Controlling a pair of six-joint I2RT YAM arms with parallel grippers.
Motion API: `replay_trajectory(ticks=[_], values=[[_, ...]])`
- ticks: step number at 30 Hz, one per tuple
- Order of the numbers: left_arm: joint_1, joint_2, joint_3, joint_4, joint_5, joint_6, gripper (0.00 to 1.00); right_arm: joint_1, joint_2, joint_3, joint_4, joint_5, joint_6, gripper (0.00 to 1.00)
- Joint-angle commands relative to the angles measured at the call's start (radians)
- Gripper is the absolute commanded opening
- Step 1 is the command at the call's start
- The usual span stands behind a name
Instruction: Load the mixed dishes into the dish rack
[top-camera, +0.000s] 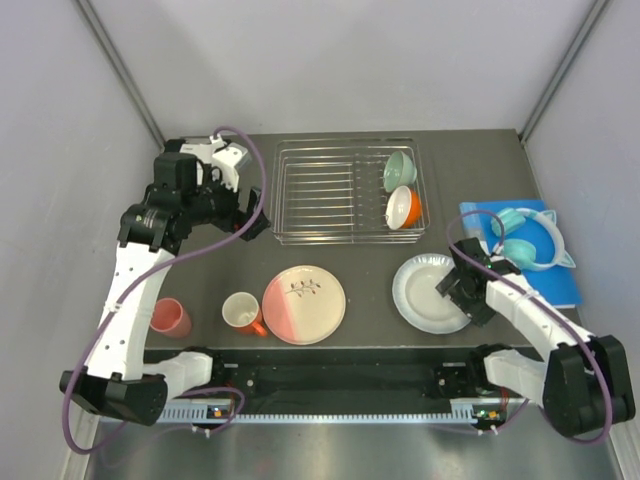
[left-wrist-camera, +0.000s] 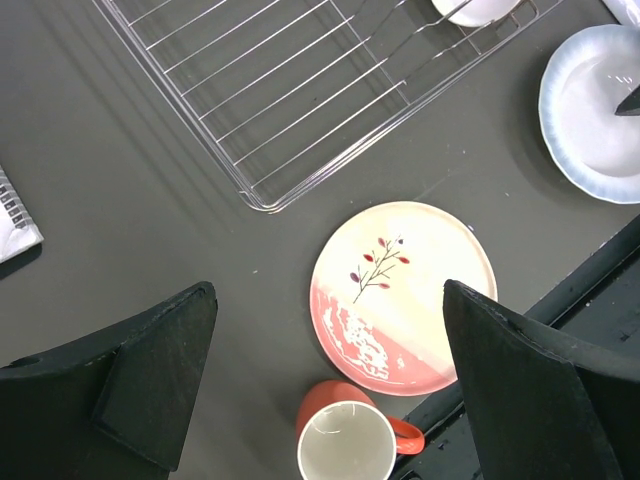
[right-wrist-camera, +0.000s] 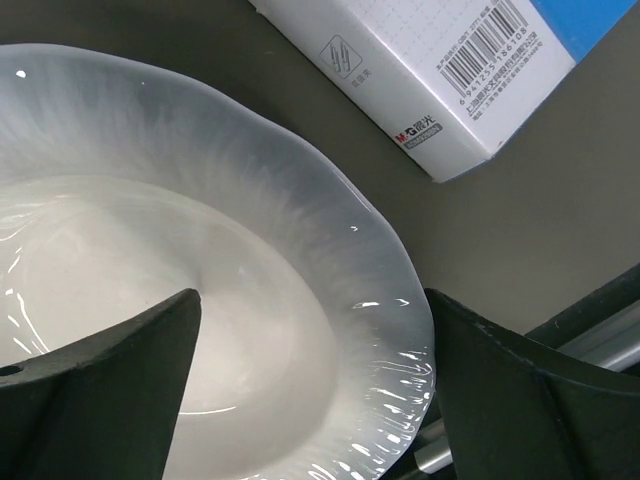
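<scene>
The wire dish rack stands at the back and holds a mint green bowl and an orange white-lined bowl at its right end. The pink-and-cream twig plate, an orange mug and the salmon pink cup sit along the front. My left gripper is open and empty, high beside the rack's left end; its view shows the rack, plate and mug below. My right gripper is open, low over the white plate, its jaws straddling the plate's right rim.
Teal headphones lie on a blue-and-white box at the right, close to the white plate; the box's barcode end shows in the right wrist view. The table's front edge and black rail run just below the dishes.
</scene>
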Motion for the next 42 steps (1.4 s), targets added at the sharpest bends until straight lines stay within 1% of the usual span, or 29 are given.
replay_trajectory(ticks=[1, 2, 5, 6, 8, 9, 14, 17, 18, 20, 21, 25, 26, 29, 32, 36, 42], values=[[0.003, -0.013, -0.002, 0.006, -0.011, 0.008, 0.99, -0.008, -0.079, -0.037, 0.098, -0.028, 0.042, 0.86], [0.003, -0.013, -0.003, 0.007, -0.012, 0.008, 0.99, -0.008, -0.107, -0.046, 0.101, -0.025, 0.052, 0.85], [0.003, -0.016, -0.005, 0.013, -0.020, 0.004, 0.99, -0.008, -0.156, -0.089, 0.121, -0.012, 0.091, 0.73], [0.003, -0.019, -0.005, 0.015, -0.022, 0.002, 0.99, -0.009, -0.194, -0.112, 0.132, -0.012, 0.104, 0.65], [0.003, -0.021, -0.008, 0.015, -0.028, 0.004, 0.99, -0.008, -0.234, -0.131, 0.163, -0.014, 0.107, 0.57], [0.003, -0.026, -0.008, 0.015, -0.031, 0.005, 0.99, -0.008, -0.242, -0.138, 0.164, -0.014, 0.111, 0.51], [0.003, -0.030, -0.011, 0.012, -0.046, 0.013, 0.99, -0.008, -0.283, -0.166, 0.164, -0.020, 0.121, 0.38], [0.003, -0.033, -0.007, 0.013, -0.045, 0.014, 0.99, -0.008, -0.306, -0.183, 0.157, -0.028, 0.125, 0.22], [0.003, -0.033, -0.005, 0.013, -0.045, 0.013, 0.99, -0.008, -0.313, -0.180, 0.152, -0.028, 0.122, 0.13], [0.003, -0.035, -0.005, 0.015, -0.046, 0.014, 0.99, -0.008, -0.337, -0.175, 0.128, -0.029, 0.116, 0.02], [0.003, -0.036, -0.005, 0.015, -0.048, 0.013, 0.99, -0.008, -0.348, -0.164, 0.117, -0.032, 0.098, 0.00], [0.003, -0.039, 0.000, 0.016, -0.043, 0.011, 0.99, -0.008, -0.447, -0.151, 0.031, -0.055, 0.064, 0.00], [0.003, -0.041, 0.001, 0.015, -0.045, 0.010, 0.99, -0.008, -0.502, -0.146, 0.006, -0.064, 0.052, 0.00], [0.003, -0.041, 0.009, 0.015, -0.040, 0.008, 0.99, -0.008, -0.590, -0.117, -0.070, -0.098, 0.015, 0.00], [0.003, -0.036, 0.021, 0.015, -0.038, 0.001, 0.99, -0.008, -0.635, -0.076, -0.119, -0.127, -0.045, 0.00], [0.005, -0.036, 0.036, 0.021, -0.038, -0.010, 0.99, -0.006, -0.658, -0.048, -0.155, -0.120, -0.066, 0.00], [0.003, -0.036, 0.056, 0.007, -0.045, -0.016, 0.99, -0.008, -0.627, -0.054, -0.109, -0.130, -0.066, 0.00]])
